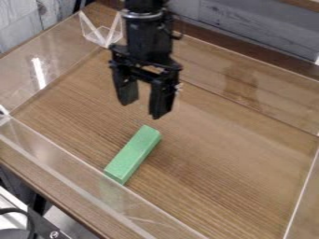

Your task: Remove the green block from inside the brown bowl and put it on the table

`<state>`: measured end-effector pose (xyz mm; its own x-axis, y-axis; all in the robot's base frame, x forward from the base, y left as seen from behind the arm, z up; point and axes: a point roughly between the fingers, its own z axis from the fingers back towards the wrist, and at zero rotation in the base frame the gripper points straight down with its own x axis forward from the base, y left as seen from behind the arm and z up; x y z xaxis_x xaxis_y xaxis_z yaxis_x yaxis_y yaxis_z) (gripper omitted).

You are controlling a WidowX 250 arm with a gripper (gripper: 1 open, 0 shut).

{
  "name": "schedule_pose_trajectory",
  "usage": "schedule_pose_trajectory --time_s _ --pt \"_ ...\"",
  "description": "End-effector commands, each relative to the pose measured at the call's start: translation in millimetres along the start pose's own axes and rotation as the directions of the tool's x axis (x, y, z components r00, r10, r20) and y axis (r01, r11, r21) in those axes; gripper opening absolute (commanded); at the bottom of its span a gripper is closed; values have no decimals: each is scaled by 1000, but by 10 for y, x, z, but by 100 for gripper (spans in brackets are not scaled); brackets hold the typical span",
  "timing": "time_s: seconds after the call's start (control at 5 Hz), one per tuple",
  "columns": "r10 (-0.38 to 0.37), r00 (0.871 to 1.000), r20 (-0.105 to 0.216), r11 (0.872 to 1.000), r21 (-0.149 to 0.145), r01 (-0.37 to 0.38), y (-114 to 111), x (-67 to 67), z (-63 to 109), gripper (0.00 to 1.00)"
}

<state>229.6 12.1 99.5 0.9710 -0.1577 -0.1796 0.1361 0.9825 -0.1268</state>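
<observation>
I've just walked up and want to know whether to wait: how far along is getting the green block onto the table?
It looks essentially finished. The green block lies on the table, with no bowl around it. The hand is open above and beyond the block, holding nothing. Probably only moving the arm away is left.

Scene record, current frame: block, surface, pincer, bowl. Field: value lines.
block: green block, on the wood tabletop, not held
surface: table, wood-grain, clear walls at its edges
pincer: pincer, open, raised above the table behind the block as the camera sees it
contact: none between pincer and block
bowl: no brown bowl identifiable in this view
</observation>
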Motion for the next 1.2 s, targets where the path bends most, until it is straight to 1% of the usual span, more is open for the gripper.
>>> schedule_pose_trajectory --time_s 0.0,0.2,0.4,0.8,1.0 --pt "-10 998 56 1000 17 10 -207 98 114 100" --pt "-22 996 86 999 30 19 -465 165 162 100" --pt "-25 994 106 999 37 22 -612 193 177 100" --pt "-82 987 135 995 61 74 -711 180 150 100" --pt "-112 982 151 992 75 101 -688 163 126 100"
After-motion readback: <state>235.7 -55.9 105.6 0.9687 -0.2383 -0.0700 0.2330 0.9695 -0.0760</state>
